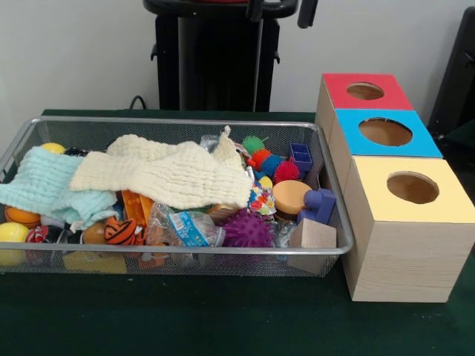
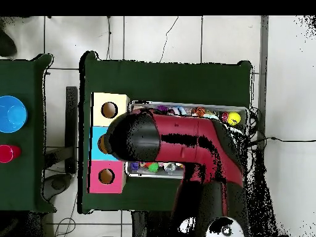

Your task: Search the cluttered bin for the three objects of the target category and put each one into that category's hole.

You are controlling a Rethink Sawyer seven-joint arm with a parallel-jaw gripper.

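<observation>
Clutter fills a wire mesh bin at the left and centre of the front view, on a dark green desk. A cream cloth and a pale blue cloth cover much of the contents. Around them show yellow balls, an orange striped ball, a purple spiky ball, a blue block and a wooden block. At the right stand three wooden boxes with round holes, topped red, blue and yellow. In the overhead view the red and black arm spans the bin. The fingers show at the top edge of the front view, wide open and empty.
</observation>
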